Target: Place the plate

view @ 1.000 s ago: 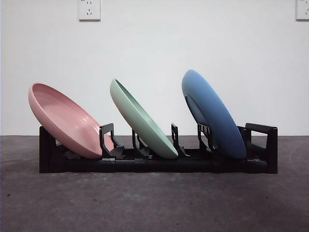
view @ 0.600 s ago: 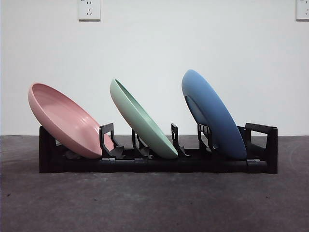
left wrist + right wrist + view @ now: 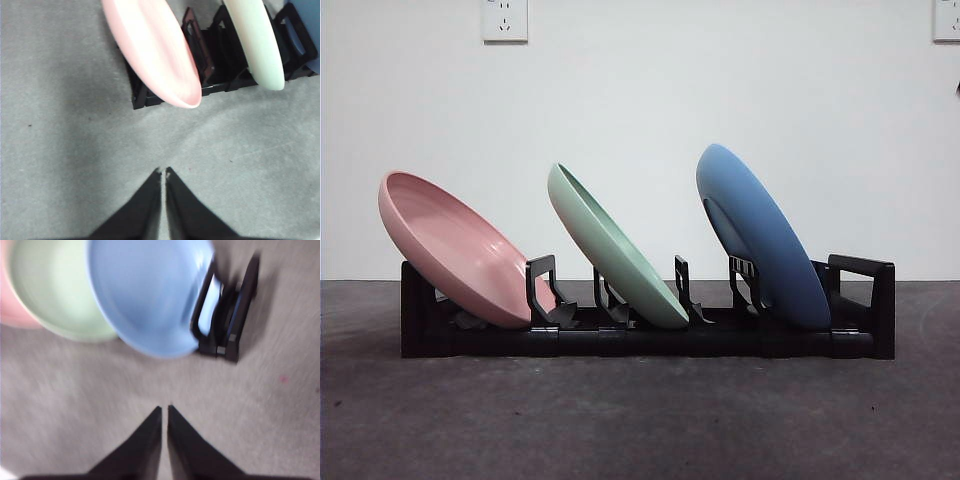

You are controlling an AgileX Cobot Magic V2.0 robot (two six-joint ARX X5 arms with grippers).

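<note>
A black dish rack (image 3: 860,340) stands on the grey table and holds three tilted plates: a pink plate (image 3: 455,250) at the left, a green plate (image 3: 615,250) in the middle and a blue plate (image 3: 765,240) at the right. My left gripper (image 3: 163,172) is shut and empty, hovering over the table short of the pink plate (image 3: 150,50) and the green plate (image 3: 255,40). My right gripper (image 3: 164,410) is shut and empty, above the table short of the blue plate (image 3: 145,295) and the rack's end (image 3: 235,315). That view is blurred.
The grey table surface (image 3: 640,420) runs in front of the rack. A white wall with two sockets (image 3: 505,20) stands behind. A dark tip (image 3: 957,88) shows at the right edge of the front view.
The plates and rack have not moved. A small dark tip has appeared at the right edge of the front view.
</note>
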